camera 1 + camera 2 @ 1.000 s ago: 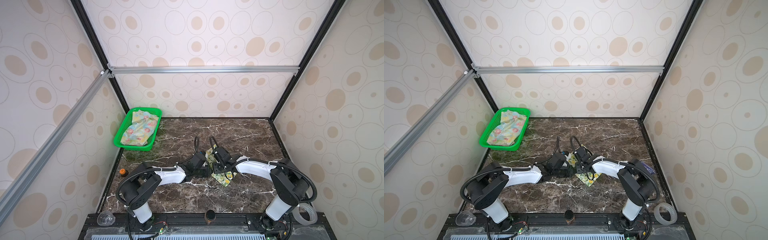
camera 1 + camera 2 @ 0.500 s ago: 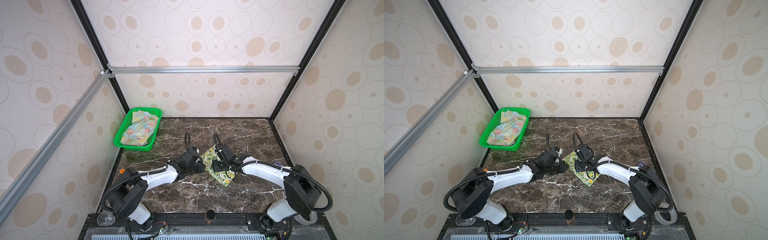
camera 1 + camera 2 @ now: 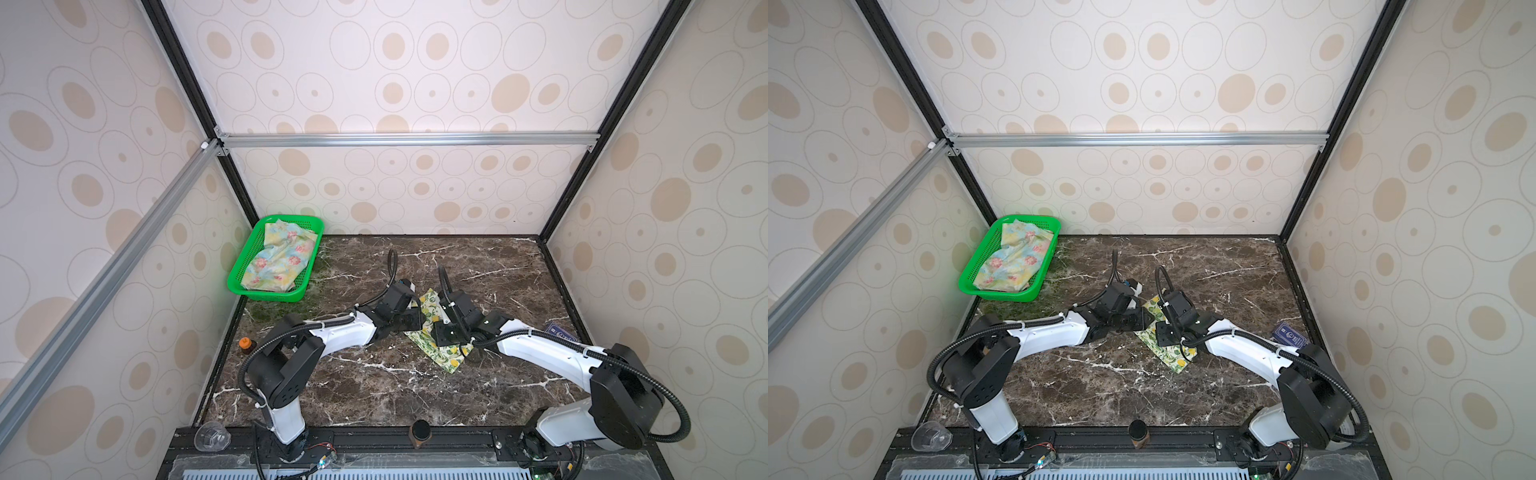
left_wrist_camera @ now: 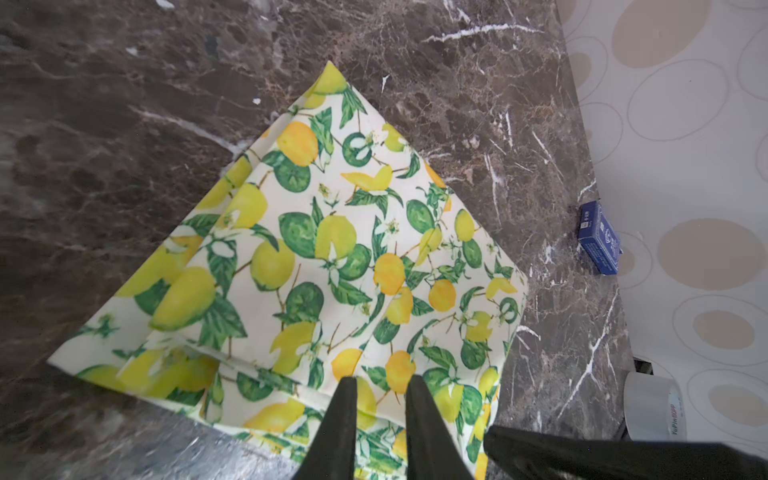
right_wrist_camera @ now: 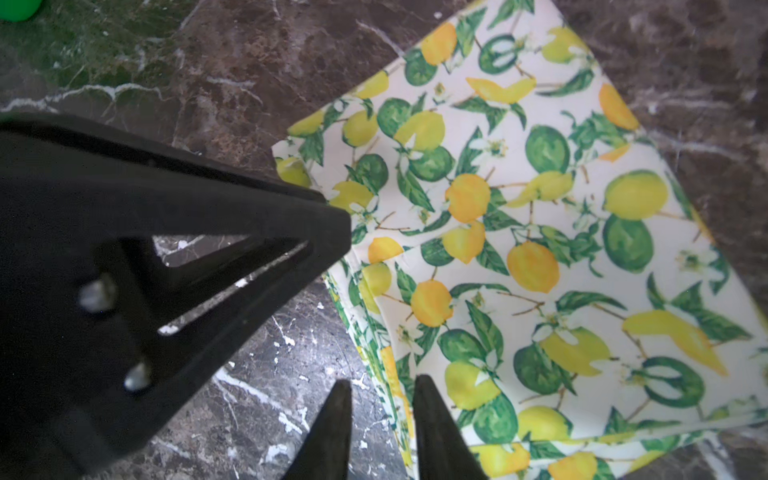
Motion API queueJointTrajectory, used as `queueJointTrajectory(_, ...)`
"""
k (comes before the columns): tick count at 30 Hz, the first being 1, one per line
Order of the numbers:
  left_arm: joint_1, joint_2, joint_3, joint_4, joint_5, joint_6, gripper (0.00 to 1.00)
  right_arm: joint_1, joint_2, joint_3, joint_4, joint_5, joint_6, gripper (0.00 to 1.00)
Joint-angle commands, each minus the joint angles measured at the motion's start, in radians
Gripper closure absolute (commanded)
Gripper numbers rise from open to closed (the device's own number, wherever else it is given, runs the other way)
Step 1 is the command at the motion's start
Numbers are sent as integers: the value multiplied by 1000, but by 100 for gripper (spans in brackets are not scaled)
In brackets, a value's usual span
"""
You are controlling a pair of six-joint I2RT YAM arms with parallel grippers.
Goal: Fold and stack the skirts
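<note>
Marble tabletop (image 3: 374, 395), lemon skirt (image 4: 332, 249) lying folded between our arms.
We see left gripper (image 4: 381, 380) and right gripper (image 5: 379, 382) slightly parted at its edge, clasping nothing.

White arm links (image 3: 347, 332), black joints (image 3: 291, 374), ribbed black cables (image 3: 391, 266)

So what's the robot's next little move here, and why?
Probably keep the left gripper at the lemon skirt and straighten the skirt on the table together with the right one. The lemon skirt lies askew in folded layers, this gripper and the right gripper look open and empty, and the floral skirt lies crumpled in the basket.
</note>
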Motion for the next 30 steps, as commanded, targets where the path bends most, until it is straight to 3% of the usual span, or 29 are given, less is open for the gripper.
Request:
queueJointTrajectory(1,7,50,50,20,11,18,78,-28,13,-40,10,-37,6,82)
queueJointTrajectory(7,13,117,41,46,8,-4,79,-33,63,-91,24,-61,-10,95)
queueJointTrajectory(18,72,208,11,108,38,-19,81,-24,185,-151,95,-127,46,100)
queueJointTrajectory(24,126,256,28,138,60,-1,81,25,245,-101,92,-136,83,100)
queueJointTrajectory(30,172,309,128,127,49,72,81,80,353,47,105,-157,112,100)
